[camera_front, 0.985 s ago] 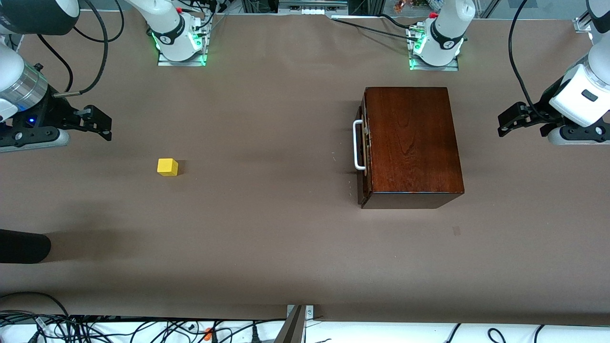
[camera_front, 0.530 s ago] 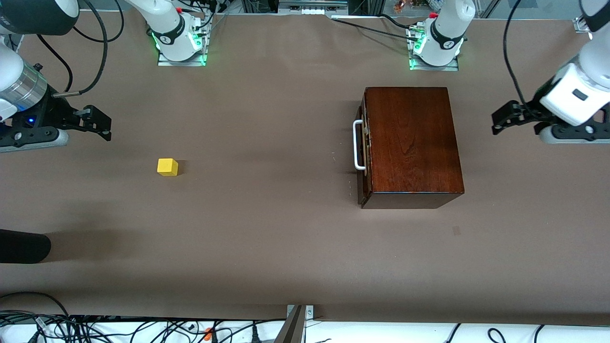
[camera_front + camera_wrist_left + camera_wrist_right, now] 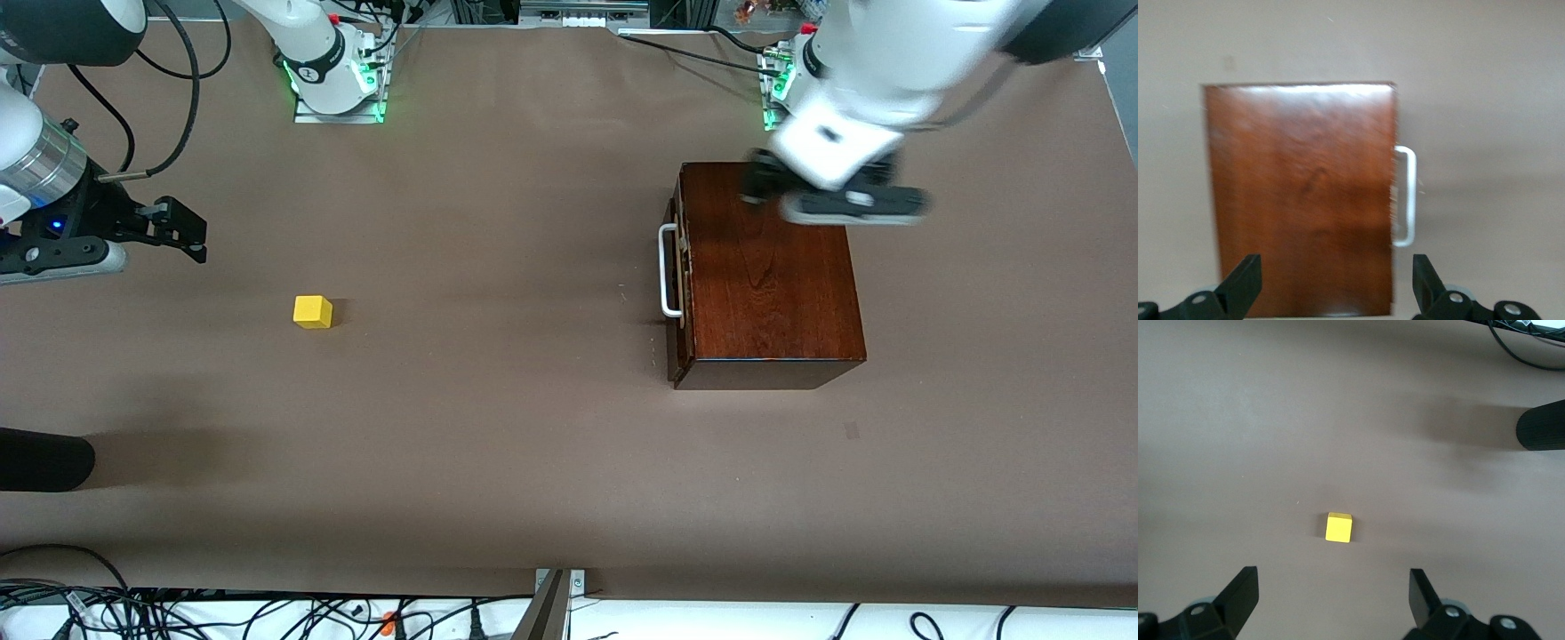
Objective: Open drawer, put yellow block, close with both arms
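front view: the left gripper (image 3: 766,188) has swung over the box (image 3: 769,276); drawer (image 3: 679,267) shut, block (image 3: 312,312) on the table (image 3: 498,427). left wrist view: fingers (image 3: 1245,283) spread above the box. right wrist view: right gripper (image 3: 1331,600) waits, spread, over the block.

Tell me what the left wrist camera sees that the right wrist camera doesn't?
Only the left wrist view shows the wooden box with its shut drawer and white handle, seen from above between the open fingers of the left gripper, which is over the box.

Only the right wrist view shows the yellow block lying on the table and a dark rounded object at the picture's edge; the open right gripper holds nothing.

Both show the brown table and a pair of black fingers.
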Controlling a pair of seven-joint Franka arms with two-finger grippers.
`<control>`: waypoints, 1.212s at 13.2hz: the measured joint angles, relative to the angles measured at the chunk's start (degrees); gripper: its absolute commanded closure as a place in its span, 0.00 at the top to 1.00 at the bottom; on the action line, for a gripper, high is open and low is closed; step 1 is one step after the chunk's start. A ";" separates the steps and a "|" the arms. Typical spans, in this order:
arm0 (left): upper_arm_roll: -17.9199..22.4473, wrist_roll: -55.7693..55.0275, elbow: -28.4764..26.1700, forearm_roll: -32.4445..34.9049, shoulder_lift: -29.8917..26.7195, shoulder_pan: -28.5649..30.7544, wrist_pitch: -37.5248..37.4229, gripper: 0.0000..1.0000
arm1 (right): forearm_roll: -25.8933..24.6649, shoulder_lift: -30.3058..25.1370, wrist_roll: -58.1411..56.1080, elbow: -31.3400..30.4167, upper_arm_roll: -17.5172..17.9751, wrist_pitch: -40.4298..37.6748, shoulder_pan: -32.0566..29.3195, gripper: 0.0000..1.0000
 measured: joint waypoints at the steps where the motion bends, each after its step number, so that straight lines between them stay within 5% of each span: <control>1: -2.42 -3.34 0.30 1.74 0.87 -0.91 0.24 1.00 | 0.00 0.00 0.00 0.00 -0.01 0.00 0.00 1.00; 6: -4.69 -16.64 1.80 10.46 8.06 -11.51 0.54 1.00 | 0.00 0.00 0.00 0.00 -0.06 0.00 -0.01 1.00; 16: -4.00 -18.93 0.84 19.93 21.57 -11.78 8.86 1.00 | 0.00 0.02 0.00 0.00 -0.08 0.01 -0.02 1.00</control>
